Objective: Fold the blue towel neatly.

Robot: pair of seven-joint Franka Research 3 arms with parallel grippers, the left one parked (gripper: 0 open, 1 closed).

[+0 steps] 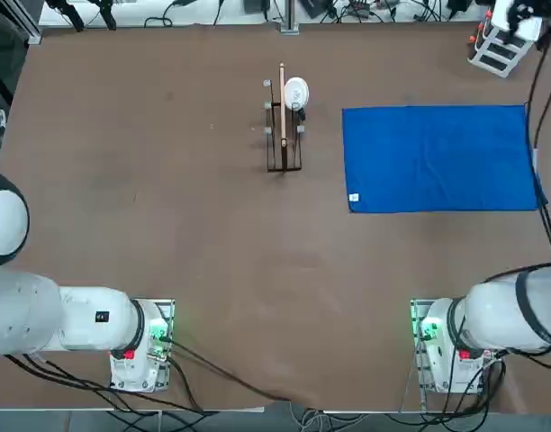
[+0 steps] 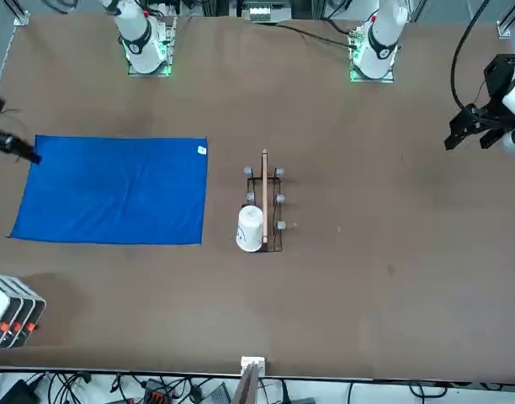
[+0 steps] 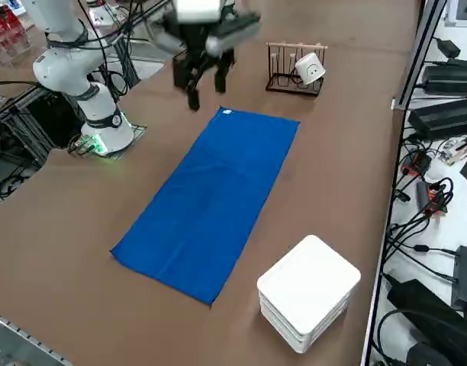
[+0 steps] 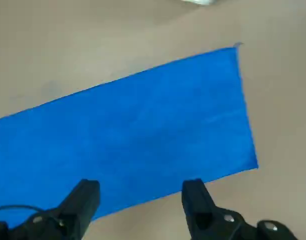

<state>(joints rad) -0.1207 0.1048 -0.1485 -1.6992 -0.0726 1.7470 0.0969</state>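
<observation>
The blue towel lies flat on the table, right of the wooden rack; it looks light, soft and limp, best pinched at 1 corner or edge. The right tool, its 2 fingers spread, holds nothing.

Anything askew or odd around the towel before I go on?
Nothing stands out: the blue towel lies flat, the white mug sits on the wooden rack, and the right gripper hangs open above the table.
</observation>
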